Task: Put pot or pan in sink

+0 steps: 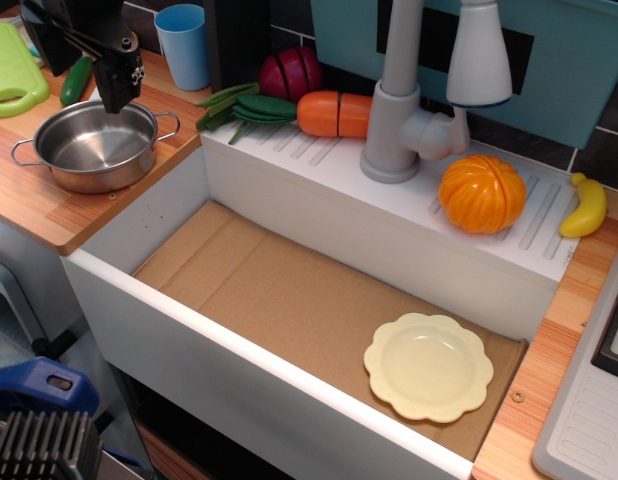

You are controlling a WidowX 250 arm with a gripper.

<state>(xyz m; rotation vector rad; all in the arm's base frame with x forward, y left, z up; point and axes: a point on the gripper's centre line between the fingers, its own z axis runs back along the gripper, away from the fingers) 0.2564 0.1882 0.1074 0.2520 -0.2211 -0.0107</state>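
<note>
Wooden countertop (49, 205) runs along the left and continues on the far right of a toy kitchen set, with a dark tiled wall and a teal panel (579, 60) behind. Set into the counter is the sink (139, 225), a large white rectangular basin with a brown cardboard floor. A pale yellow scalloped plate (429, 366) lies flat on that floor, toward the right front corner.

The pot (94, 145), small, shiny and shallow, stands upright on the counter just left of the sink's left wall, outside the basin. Its two wire loop handles point left and right. It appears empty.

The gripper (117, 85), black, hangs over the pot's far rim. Its tips sit close to the rim; contact cannot be confirmed, and whether the fingers are parted or closed cannot be told from this angle.

On the white ledge behind the basin stand a grey faucet (399, 120), an orange pumpkin (481, 193) and a carrot (334, 113) with green leaves (249, 106). A dark red vegetable (291, 72) rests behind the leaves. A banana (586, 207) lies at the ledge's right end. A blue cup (184, 45) stands at the back of the counter, with a green cutting board (11, 70) and a green cucumber-like item (76, 80) further left. A grey ridged tray (589, 420) occupies the right front corner.
</note>
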